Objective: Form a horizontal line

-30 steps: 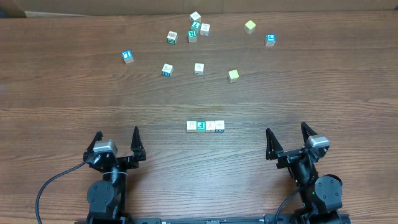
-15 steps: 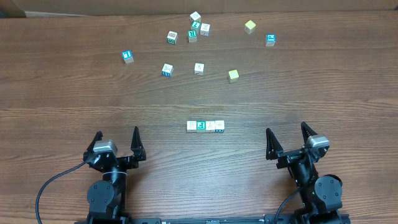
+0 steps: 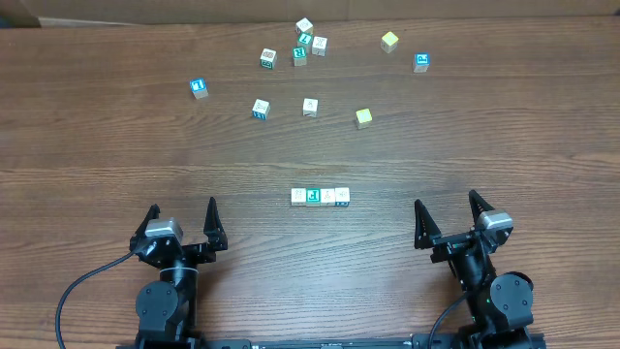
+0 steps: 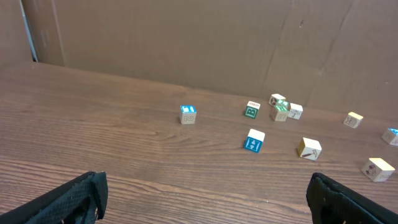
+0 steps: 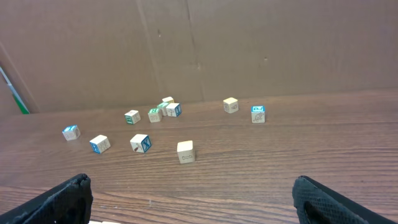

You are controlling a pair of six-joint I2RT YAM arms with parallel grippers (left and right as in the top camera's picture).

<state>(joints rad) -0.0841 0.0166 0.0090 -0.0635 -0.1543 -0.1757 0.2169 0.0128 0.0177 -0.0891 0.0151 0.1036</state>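
The horizontal line (image 3: 320, 196) is a row of four small pale alphabet cubes touching side by side at the table's middle, running left to right. My left gripper (image 3: 182, 206) rests near the front edge, left of and nearer than the row, open and empty. My right gripper (image 3: 446, 200) sits mirrored on the right, also open and empty. In the left wrist view the left gripper (image 4: 205, 183) spans bare wood between wide-set fingers (image 4: 81, 196). The right gripper (image 5: 189, 183) likewise holds nothing. Neither wrist view clearly shows the row.
Several loose cubes lie scattered at the back: a blue-faced one (image 3: 199, 87), two pale ones (image 3: 261, 109) (image 3: 310, 107), a yellowish one (image 3: 363, 117), a cluster (image 3: 305, 41), and two at the right (image 3: 389, 42) (image 3: 421, 62). A cardboard wall (image 4: 186, 43) backs the table.
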